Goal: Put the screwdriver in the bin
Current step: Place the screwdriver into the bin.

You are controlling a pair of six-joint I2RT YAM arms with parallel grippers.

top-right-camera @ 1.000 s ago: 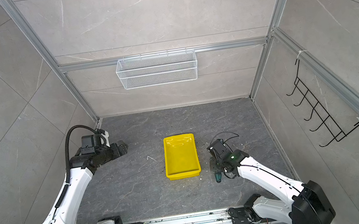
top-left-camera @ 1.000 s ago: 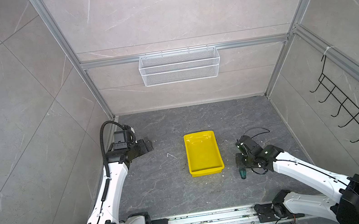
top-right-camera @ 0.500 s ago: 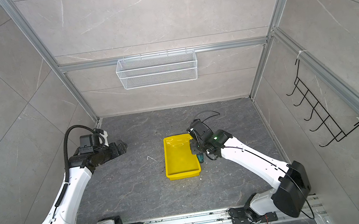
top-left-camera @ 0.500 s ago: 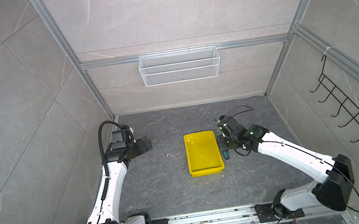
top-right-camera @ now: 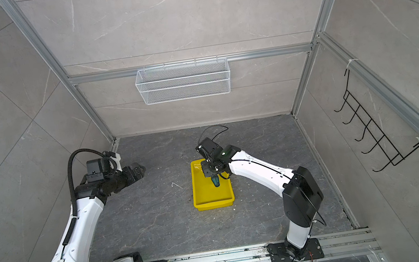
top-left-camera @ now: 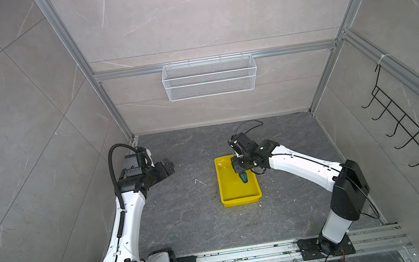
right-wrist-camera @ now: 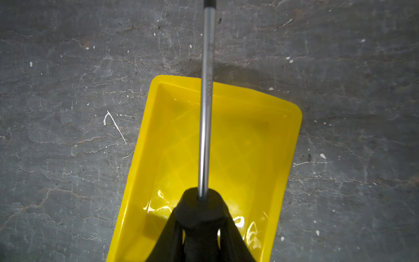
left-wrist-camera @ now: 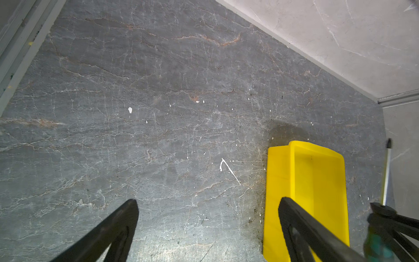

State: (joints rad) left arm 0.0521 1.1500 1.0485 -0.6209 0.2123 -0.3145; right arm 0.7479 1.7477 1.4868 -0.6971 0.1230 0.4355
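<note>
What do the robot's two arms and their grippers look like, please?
Both arms have smooth white shells with black joints and black bases. A ribbed black hose loops along the left arm; thin black wires loop above the right arm. The left gripper and right gripper are black, with slim tapering fingers.

The bin is glossy plastic, the screwdriver shaft smooth bright metal, the floor matt stone.

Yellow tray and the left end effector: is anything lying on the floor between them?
Only bare floor with a thin white hooked mark, visible in both top views.
</note>
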